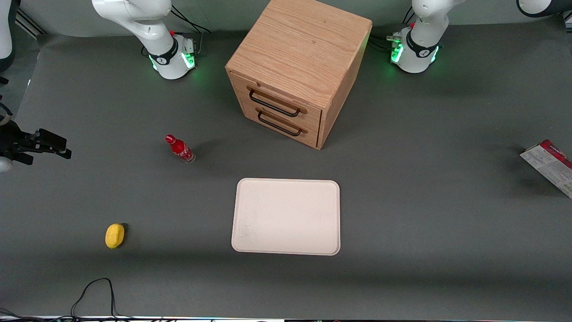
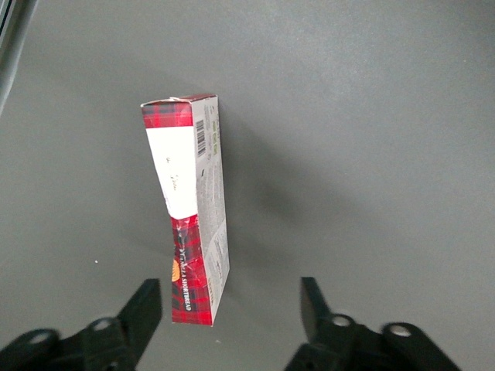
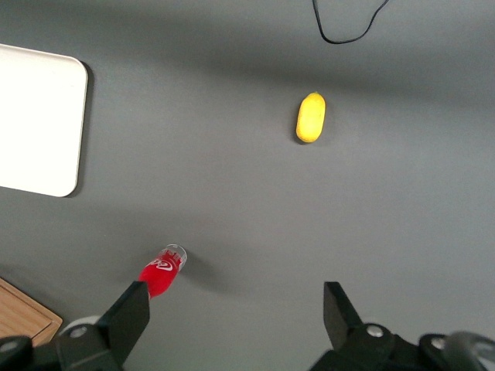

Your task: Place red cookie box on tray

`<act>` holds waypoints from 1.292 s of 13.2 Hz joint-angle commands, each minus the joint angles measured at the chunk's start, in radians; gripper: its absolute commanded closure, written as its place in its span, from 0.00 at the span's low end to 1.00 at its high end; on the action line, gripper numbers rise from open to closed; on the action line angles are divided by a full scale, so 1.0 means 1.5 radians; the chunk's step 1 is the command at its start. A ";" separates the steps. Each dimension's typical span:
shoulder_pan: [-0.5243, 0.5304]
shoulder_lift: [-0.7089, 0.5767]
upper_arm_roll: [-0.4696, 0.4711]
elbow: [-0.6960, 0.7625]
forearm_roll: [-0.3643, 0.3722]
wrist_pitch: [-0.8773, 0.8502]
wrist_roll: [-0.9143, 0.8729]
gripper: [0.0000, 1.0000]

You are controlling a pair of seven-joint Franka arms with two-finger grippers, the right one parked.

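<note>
My fingers (image 2: 230, 309) hang spread and empty above the red cookie box (image 2: 191, 209), which stands on its narrow edge; an off-centre descent could tip it.

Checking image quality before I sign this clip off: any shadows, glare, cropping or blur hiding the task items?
Front view: even light, a soft shadow band near the tray; the red cookie box is cut by the frame edge. Left wrist view: the box stands on a narrow side, sharp, casting a soft shadow; the open end effector hovers above it, fingers slightly blurred. No glare anywhere.

Bare mat around red cookie box (image 2: 193, 212), tool (image 2: 232, 309) above
</note>
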 commanded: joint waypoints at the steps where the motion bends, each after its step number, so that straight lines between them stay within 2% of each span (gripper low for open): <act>1: 0.005 0.005 0.005 0.008 0.010 -0.010 0.007 0.00; 3: 0.017 0.012 0.005 -0.004 0.018 0.005 0.019 0.00; 9: 0.057 0.024 0.004 -0.127 0.017 0.185 0.040 0.00; 11: 0.058 0.031 0.004 -0.141 0.012 0.214 0.040 0.05; 12: 0.058 0.034 0.004 -0.144 0.011 0.220 0.040 0.10; 13: 0.058 0.034 0.004 -0.144 0.011 0.221 0.040 0.24; 15: 0.058 0.038 0.004 -0.144 0.010 0.223 0.040 0.41; 17: 0.058 0.040 0.004 -0.144 0.007 0.226 0.039 0.78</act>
